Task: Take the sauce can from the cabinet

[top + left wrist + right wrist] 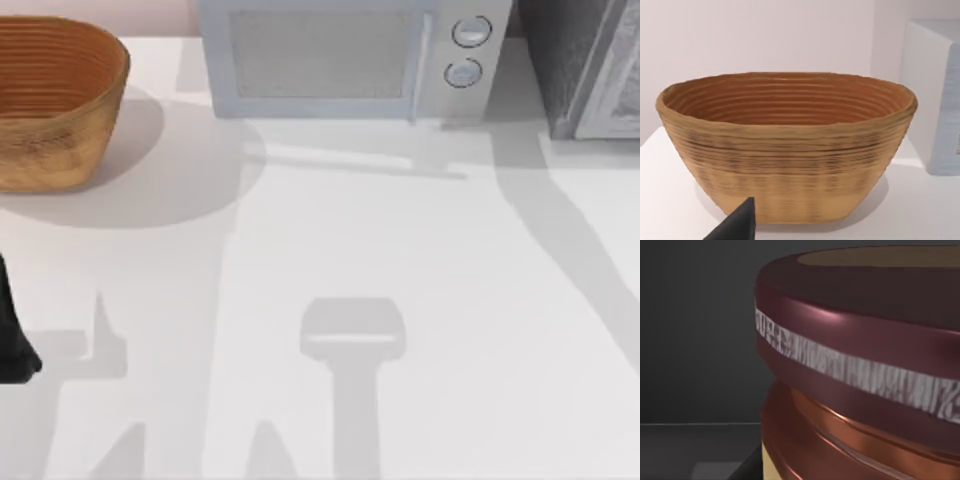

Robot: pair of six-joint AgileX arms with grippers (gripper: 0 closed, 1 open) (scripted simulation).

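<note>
White table [400, 260] carries a pale microwave [330, 60] at its back edge; to the left of the microwave stands a big woven basket [50, 100], and to the right of it the dark grey cabinet [575, 60] at the table's corner. Far left of the microwave, at the table's edge, the left arm [15, 340] is parked, with its dark finger [737, 225] low before the basket; whether that gripper is open I cannot tell. The sauce can [865, 380], maroon with a pale band, sits very close before the right wrist camera among dark grey walls, and the right gripper's state I cannot tell.
</note>
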